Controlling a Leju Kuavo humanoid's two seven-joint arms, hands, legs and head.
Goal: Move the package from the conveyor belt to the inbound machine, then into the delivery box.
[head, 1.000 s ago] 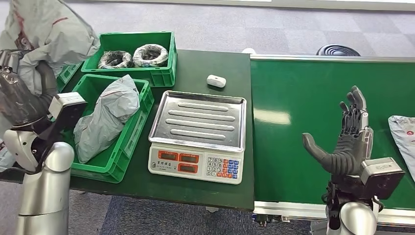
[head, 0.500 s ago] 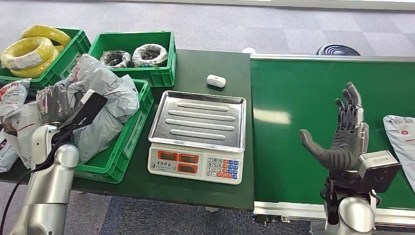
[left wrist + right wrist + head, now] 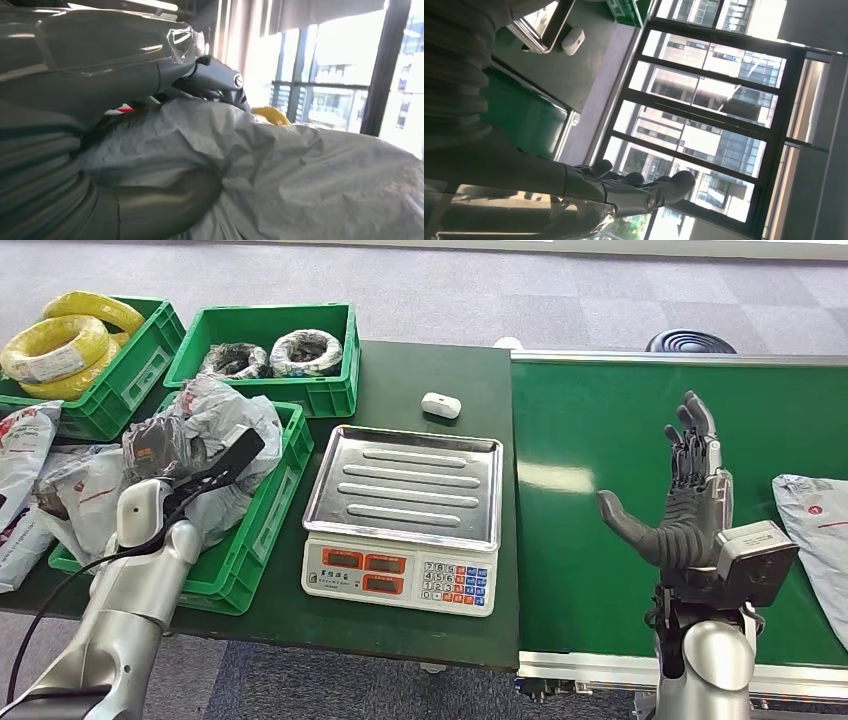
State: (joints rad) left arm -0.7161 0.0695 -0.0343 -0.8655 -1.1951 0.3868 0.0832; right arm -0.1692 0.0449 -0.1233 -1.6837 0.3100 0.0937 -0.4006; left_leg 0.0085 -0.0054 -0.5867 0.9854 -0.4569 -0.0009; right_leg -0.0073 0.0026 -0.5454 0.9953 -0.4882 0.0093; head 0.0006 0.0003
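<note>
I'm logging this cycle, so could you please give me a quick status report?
Left robot hand releases a grey package into the green bin. Right robot hand open above the belt. Next package waiting at belt's right edge.

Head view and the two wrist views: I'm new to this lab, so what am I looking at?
The wide picture is taken from the humanoid robot's head, looking down at its two silver arms. The other two come from cameras at its wrists and are turned, so windows appear sideways. The left hand releases a grey package into a green crate. The right hand is open, held upright above the green conveyor belt, where a second package lies. Between them on the table stands a weighing scale.
</note>
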